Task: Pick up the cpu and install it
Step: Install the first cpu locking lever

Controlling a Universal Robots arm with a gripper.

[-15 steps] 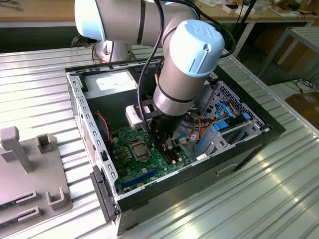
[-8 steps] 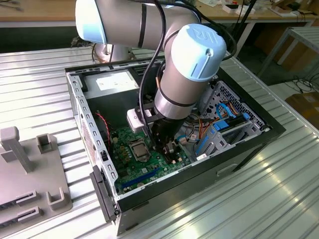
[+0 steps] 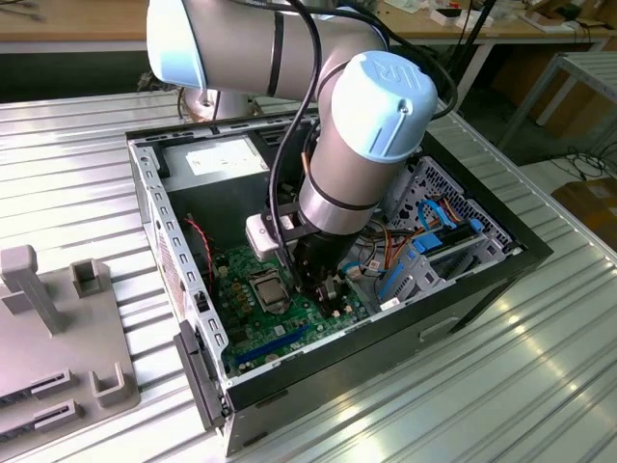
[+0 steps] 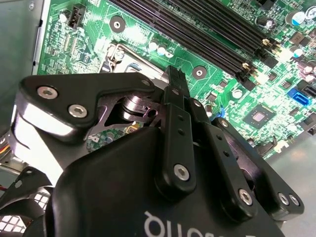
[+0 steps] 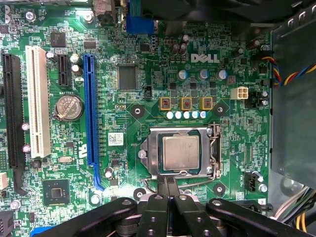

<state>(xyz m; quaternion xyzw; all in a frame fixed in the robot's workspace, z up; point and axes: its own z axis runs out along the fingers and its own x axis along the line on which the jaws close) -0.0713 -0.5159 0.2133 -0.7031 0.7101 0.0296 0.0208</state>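
Note:
The cpu [image 5: 180, 152], a pale silvery square chip, lies flat inside the metal-framed socket [image 5: 213, 148] on the green motherboard [image 5: 148, 79]. In the first wrist view my gripper [image 5: 168, 182] hovers just beside the socket's edge, its two black fingers pressed together and shut on nothing. The second wrist view shows the same narrow fingertips [image 4: 176, 79] closed above the board. In the exterior view the arm reaches down into the open computer case, with the gripper [image 3: 314, 283] close beside the socket [image 3: 270, 288].
A blue slot [image 5: 90, 108], a white slot [image 5: 37, 101] and a coin battery [image 5: 68, 106] lie on the board beside the socket. The case walls [image 3: 154, 207], coloured cables [image 3: 439, 217] and a drive cage [image 3: 453, 246] hem in the arm. A grey fixture [image 3: 58, 328] stands outside the case.

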